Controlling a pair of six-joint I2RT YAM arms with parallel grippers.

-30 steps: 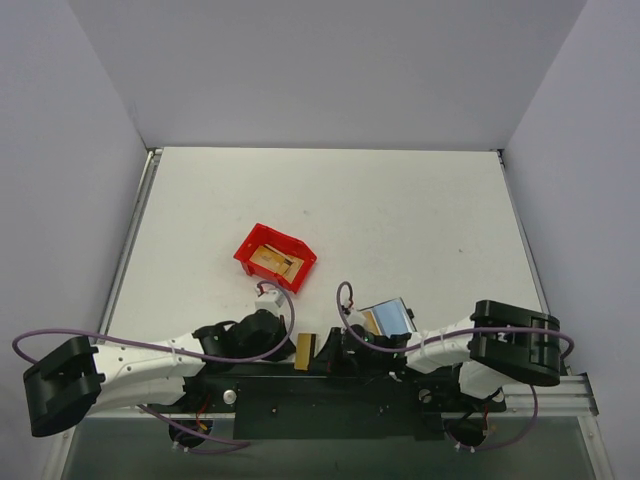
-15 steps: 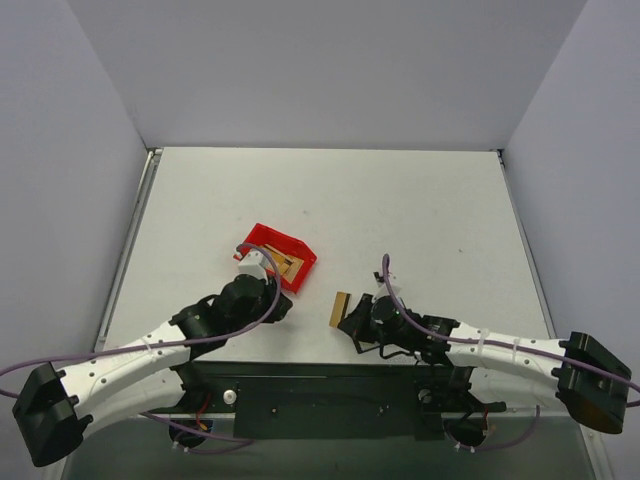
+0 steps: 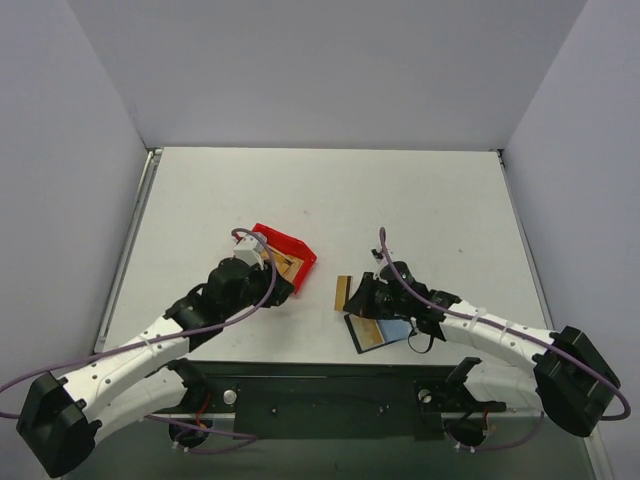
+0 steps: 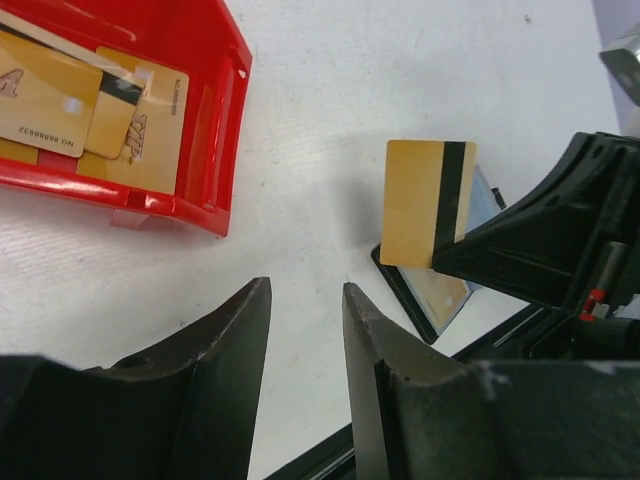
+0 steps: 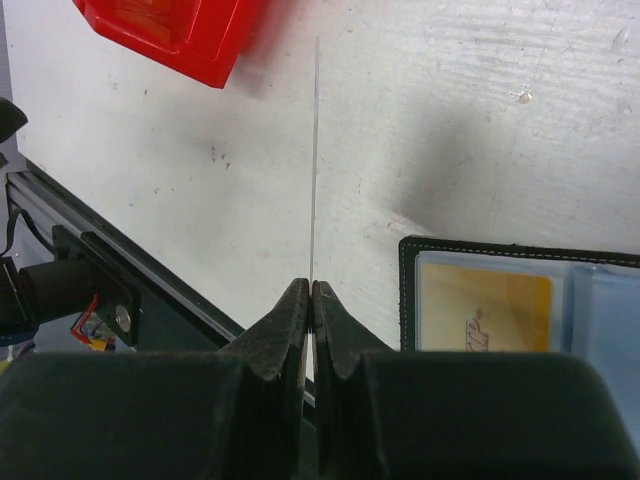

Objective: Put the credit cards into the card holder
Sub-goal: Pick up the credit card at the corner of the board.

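Observation:
The card holder (image 3: 385, 333) lies open on the table near the front edge, pale inside up, with a gold card in one pocket (image 5: 480, 310). My right gripper (image 3: 356, 296) is shut on a gold credit card (image 3: 342, 292) with a dark stripe and holds it upright just left of the holder. In the right wrist view the card shows edge-on as a thin line (image 5: 315, 150) between the shut jaws (image 5: 312, 290). More credit cards (image 4: 90, 100) lie in the red bin (image 3: 285, 248). My left gripper (image 3: 280, 291) is open and empty beside the bin (image 4: 305, 300).
The red bin (image 4: 215, 130) stands left of centre, its open side towards the arms. The black base rail (image 3: 320, 385) runs along the table's front edge, close in front of the card holder. Grey walls enclose the white table (image 3: 420, 210).
The right gripper has carried the gold card away from the front rail, further onto the table. The card holder now lies open beside it. The left arm has moved forward to the bin.

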